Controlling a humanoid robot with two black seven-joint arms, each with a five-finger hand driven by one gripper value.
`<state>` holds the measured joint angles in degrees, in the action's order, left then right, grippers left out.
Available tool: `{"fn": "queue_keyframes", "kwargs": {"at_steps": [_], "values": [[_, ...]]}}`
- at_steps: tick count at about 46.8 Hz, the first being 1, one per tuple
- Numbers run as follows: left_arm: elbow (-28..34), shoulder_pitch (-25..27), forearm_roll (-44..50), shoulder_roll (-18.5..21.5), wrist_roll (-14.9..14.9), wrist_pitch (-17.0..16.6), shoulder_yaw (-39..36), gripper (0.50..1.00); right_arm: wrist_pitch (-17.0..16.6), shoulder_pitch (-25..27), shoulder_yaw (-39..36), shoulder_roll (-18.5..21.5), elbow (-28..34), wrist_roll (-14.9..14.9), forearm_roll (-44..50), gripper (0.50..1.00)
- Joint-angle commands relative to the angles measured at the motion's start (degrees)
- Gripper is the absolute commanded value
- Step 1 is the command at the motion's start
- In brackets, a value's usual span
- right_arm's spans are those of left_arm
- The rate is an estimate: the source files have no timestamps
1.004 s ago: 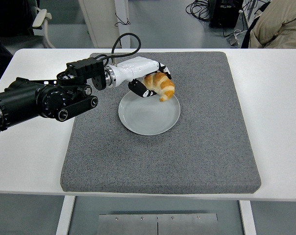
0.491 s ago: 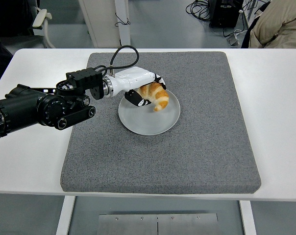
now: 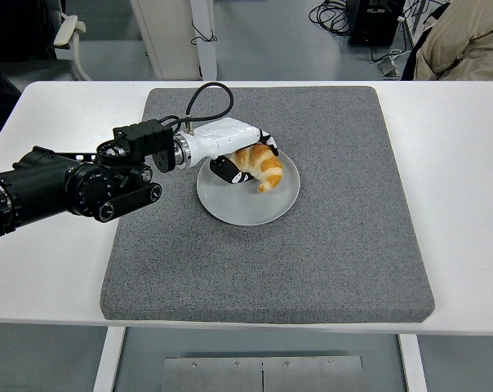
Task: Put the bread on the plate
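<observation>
A golden croissant [image 3: 263, 167] lies low over the upper part of a round grey plate [image 3: 248, 204], which sits on a grey mat [image 3: 336, 229]. My left hand [image 3: 248, 163], white with black fingertips, comes in from the left and its fingers are curled around the croissant's left end. I cannot tell whether the bread rests on the plate or hangs just above it. My right arm is not in view.
The mat covers most of the white table [image 3: 467, 163]. A black cable [image 3: 207, 94] loops above the left wrist. A person's beige sleeve [image 3: 467, 41] shows at the top right, beyond the table's far edge.
My left hand has carried the croissant down and toward me, from above the plate's far rim to low over the plate's upper part. The grip is unchanged.
</observation>
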<state>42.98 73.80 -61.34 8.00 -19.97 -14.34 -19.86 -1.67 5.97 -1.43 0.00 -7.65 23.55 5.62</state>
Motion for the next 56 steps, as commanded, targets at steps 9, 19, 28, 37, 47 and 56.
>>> {"fn": "queue_keyframes", "kwargs": {"at_steps": [9,19,28,37,47,56], "values": [[0.00,-0.76,-0.09,-0.01,0.02,0.02,-0.09,0.527,0.00,0.00,0.02,0.00,0.01,0.00,0.00,1.000],[0.00,-1.02,-0.09,-0.01,0.02,0.02,0.00,0.533,0.00,0.00,0.02,0.00,0.01,0.00,0.00,1.000],[-0.09,-1.29,-0.09,-0.01,0.02,0.02,-0.09,0.537,0.00,0.00,0.02,0.00,0.01,0.00,0.00,1.000],[-0.09,-1.46,0.00,0.08,-0.60,0.02,0.00,0.583,0.00,0.00,0.02,0.00,0.01,0.00,0.00,1.000],[-0.09,-1.55,0.00,0.08,-2.53,0.11,-0.09,0.814,0.00,0.00,0.02,0.00,0.01,0.00,0.00,1.000],[-0.09,-1.46,0.00,0.35,-3.68,0.11,-0.09,0.887,0.00,0.00,0.02,0.00,0.01,0.00,0.00,1.000]]}}
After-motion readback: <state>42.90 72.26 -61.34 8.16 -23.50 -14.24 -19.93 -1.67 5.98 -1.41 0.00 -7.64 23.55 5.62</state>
